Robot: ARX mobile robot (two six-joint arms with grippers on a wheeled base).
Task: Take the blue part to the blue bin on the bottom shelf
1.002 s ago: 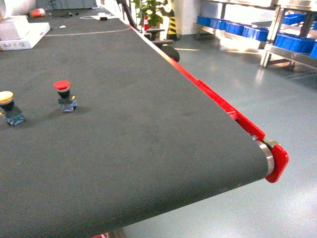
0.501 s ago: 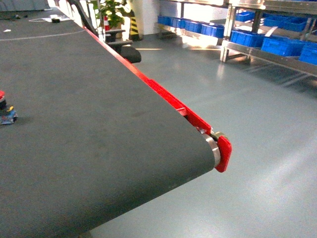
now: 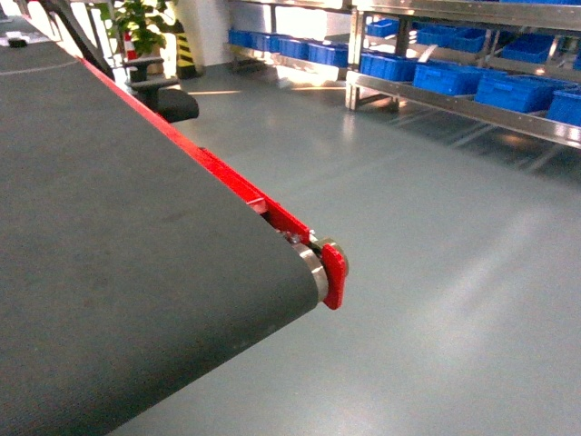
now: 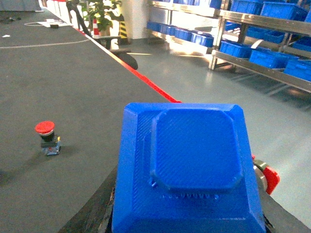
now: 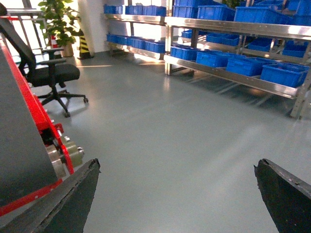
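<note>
The grey floor [image 3: 436, 272] fills most of the head view and the right wrist view, and neither arm appears in the head view at all. Next in bulk is the dark conveyor belt [image 3: 118, 272], the worktop here, edged with a red side rail [image 3: 227, 177] and ending at a steel roller with a red end cap [image 3: 334, 275]. Along the far wall run steel racks, and the bottom shelf [image 3: 472, 109] carries a row of blue bins [image 3: 508, 89], well apart from the belt; the right wrist view shows these racks on more levels.

Only the left wrist view shows the blue part [image 4: 187, 170]: a large square moulded piece with a raised panel, filling the lower frame right in front of the camera, over the belt's end. The left claw [image 4: 187, 228] is almost wholly hidden beneath it, dark fingers just showing at the part's lower edges, gripping the part. The same view alone shows a red push button [image 4: 47, 137] standing upright on the belt.

The right wrist view shows a black office chair [image 5: 51, 77] beside the belt, and the right claw [image 5: 177, 204] spread wide over bare floor, holding nothing.
</note>
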